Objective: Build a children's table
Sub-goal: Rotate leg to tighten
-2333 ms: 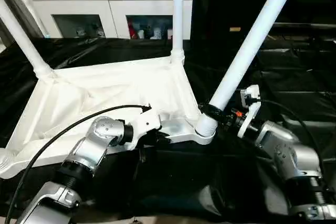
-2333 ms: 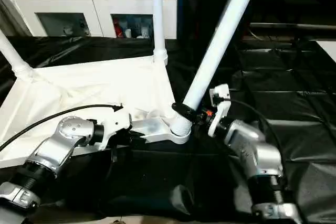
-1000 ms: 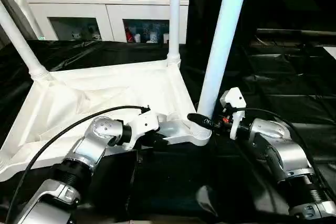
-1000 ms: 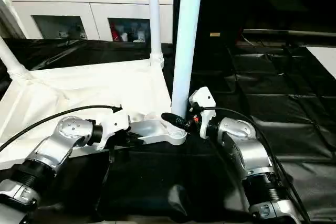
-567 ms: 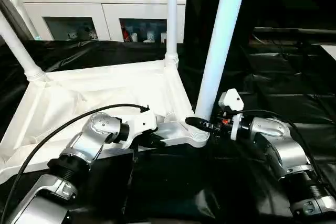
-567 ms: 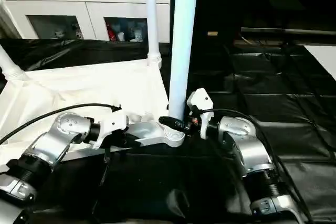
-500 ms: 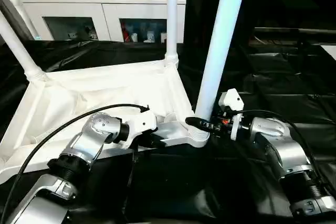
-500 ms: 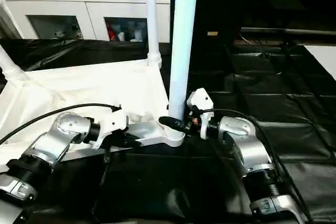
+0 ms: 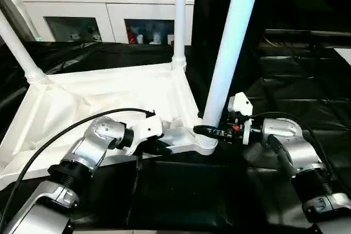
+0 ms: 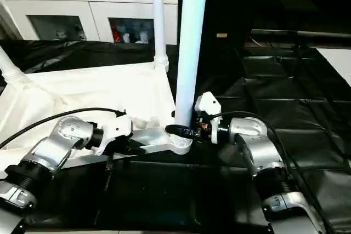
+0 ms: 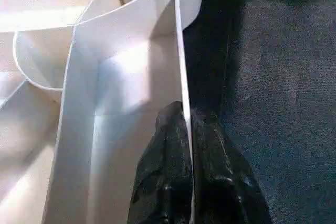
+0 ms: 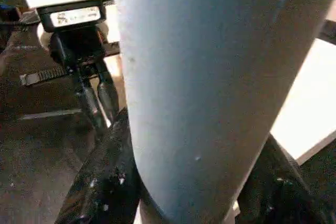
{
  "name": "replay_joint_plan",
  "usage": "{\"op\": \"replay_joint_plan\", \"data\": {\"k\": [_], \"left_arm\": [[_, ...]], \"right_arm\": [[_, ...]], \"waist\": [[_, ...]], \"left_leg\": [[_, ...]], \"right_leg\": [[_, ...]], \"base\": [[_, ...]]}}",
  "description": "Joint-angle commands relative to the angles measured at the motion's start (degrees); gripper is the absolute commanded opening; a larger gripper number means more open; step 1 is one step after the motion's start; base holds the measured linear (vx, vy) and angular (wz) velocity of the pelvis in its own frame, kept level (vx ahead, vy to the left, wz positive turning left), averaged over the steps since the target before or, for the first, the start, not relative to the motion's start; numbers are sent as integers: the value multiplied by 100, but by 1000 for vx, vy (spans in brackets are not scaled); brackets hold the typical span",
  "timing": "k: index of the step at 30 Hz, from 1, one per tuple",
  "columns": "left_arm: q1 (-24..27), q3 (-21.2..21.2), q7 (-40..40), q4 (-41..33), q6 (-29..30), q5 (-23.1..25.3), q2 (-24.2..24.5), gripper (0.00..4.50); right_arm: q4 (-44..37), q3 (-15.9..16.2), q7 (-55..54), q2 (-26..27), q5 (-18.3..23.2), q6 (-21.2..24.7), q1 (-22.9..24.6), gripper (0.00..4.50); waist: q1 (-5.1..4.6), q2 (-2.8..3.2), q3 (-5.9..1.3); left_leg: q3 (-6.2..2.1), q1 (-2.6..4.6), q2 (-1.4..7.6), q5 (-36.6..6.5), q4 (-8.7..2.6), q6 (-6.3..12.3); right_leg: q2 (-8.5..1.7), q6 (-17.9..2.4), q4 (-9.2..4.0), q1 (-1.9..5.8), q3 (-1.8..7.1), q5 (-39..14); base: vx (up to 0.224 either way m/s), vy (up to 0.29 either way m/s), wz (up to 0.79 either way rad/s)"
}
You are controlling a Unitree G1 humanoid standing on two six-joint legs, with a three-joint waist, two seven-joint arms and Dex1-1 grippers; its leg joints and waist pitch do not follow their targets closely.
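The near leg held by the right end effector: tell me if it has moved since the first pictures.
Yes. The near leg leaned hard right at first; now it stands almost upright in its corner socket, nearly parallel to the far leg.

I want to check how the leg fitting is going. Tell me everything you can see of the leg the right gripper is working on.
The leg is a long, round, smooth white post, plastic by its look, running out of the picture's top. It stands almost upright, tilted slightly, its foot in the near right corner socket of the upturned tabletop. The right gripper has its black fingers on either side of it just above the socket. The left gripper pinches the tabletop's near rim beside that corner.
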Motion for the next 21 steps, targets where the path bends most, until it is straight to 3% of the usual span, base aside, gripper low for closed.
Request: {"op": "replay_joint_plan", "data": {"k": [1, 3, 4, 5, 7, 9, 10, 12, 13, 15, 16, 17, 18, 19, 20, 21], "left_arm": [[-55, -97, 76, 72, 209, 206, 51, 0], [-84, 10, 465, 148, 503, 180, -171, 0], [-96, 74, 683, 170, 710, 144, -329, 0], [-111, 121, 888, 186, 889, 131, -469, 0], [-135, 156, 1092, 206, 1055, 131, -611, 0], [-201, 189, 1407, 278, 1273, 161, -822, 0], [-390, 225, 2008, 504, 1669, 281, -1169, 0], [-479, 232, 2259, 607, 1823, 342, -1309, 0], [-621, 233, 2564, 760, 2001, 418, -1512, 0], [-797, 245, 2912, 944, 2171, 508, -1750, 0], [-859, 256, 3012, 1002, 2226, 526, -1840, 0], [-930, 296, 3126, 1080, 2277, 508, -1947, 0], [-980, 320, 3203, 1129, 2311, 501, -2023, 0], [-1055, 319, 3335, 1205, 2363, 521, -2123, 0], [-1055, 319, 3335, 1205, 2363, 521, -2123, 0], [-1083, 307, 3397, 1230, 2391, 546, -2162, 0]], "right_arm": [[948, 162, -851, 40, -692, 277, 218, 185], [1138, -14, -1420, 231, -676, 345, 151, 185], [1205, -98, -1715, 364, -653, 395, 137, 185], [1226, -141, -1937, 486, -643, 434, 134, 185], [1250, -178, -2169, 629, -632, 487, 121, 185], [1346, -235, -2568, 864, -623, 564, 55, 185], [1667, -278, -3377, 1212, -715, 630, -148, 185], [1836, -285, -3720, 1341, -764, 630, -252, 185], [2082, -328, -4160, 1526, -780, 642, -418, 185], [2318, -474, -4549, 1750, -687, 644, -604, 185], [2406, -540, -4686, 1828, -648, 679, -673, 185], [2511, -647, -4877, 1909, -583, 684, -747, 185], [2591, -709, -4997, 1964, -567, 692, -804, 185], [2736, -800, -5176, 2049, -562, 709, -901, 185], [2736, -800, -5176, 2049, -562, 709, -901, 185], [2807, -838, -5251, 2088, -572, 714, -944, 185]], "waist": [[1, 19, -119], [-30, 19, -79], [-56, 15, -53], [-75, 9, -31], [-110, 0, -12], [-180, 44, -19], [-230, 80, -24], [-258, 124, -13], [-288, 114, -3], [-323, 158, 20], [-352, 168, 49], [-284, 251, 74], [-120, 241, 8], [150, -36, -69], [8, -350, -144], [19, -264, -80]], "left_leg": [[-220, 53, 459, -1953, -521, -20], [-252, 78, 444, -2311, -537, -140], [-273, 117, 432, -2549, -542, -225], [-297, 206, 407, -2858, -502, -290], [-350, 230, 373, -3095, -489, -279], [-404, 200, 394, -3324, -551, -338], [-430, 164, 396, -3545, -596, -370], [-455, 224, 395, -3871, -642, -465], [-456, 280, 377, -4133, -649, -477], [-435, 409, 347, -4533, -652, -460], [-429, 386, 372, -4808, -731, -426], [-342, 25, 517, -5337, -1166, -511], [-290, -309, 620, -5506, -1431, -522], [282, 248, 376, -4093, -1214, -496], [111, 770, 177, -3178, -176, -520], [-238, 730, 83, -1854, 442, -161]], "right_leg": [[-629, -1221, -555, 92, 357, -1874], [-643, -1015, -612, 75, 348, -2626], [-651, -860, -662, 32, 346, -3151], [-662, -637, -743, -43, 325, -3802], [-674, -362, -824, -81, 282, -4343], [-650, -290, -820, -49, 233, -4202], [-631, -291, -806, -23, 194, -3997], [-589, -292, -826, -37, 134, -3724], [-564, -255, -852, -69, 87, -3706], [-506, -135, -948, -114, -71, -3772], [-455, -72, -937, -40, -235, -3558], [-292, -207, -349, 331, -296, -2630], [-263, -256, 414, 677, -163, -1599], [-324, -222, 144, 13, 227, -2625], [-697, -161, -647, -527, 339, -4256], [-1215, -421, -1067, -607, 536, -5187]], "base": [[0, 0, 0], [0, 0, 0], [0, 0, 0], [-60, 7, -8], [-77, 25, -9], [0, 0, 0], [-48, 57, -19], [-51, 58, -18], [-61, 57, -10], [-62, 58, -7], [-58, 58, 1], [-58, 58, 1], [-102, 22, 17], [-17, -75, 32], [-17, -75, 32], [69, -108, -4]]}}
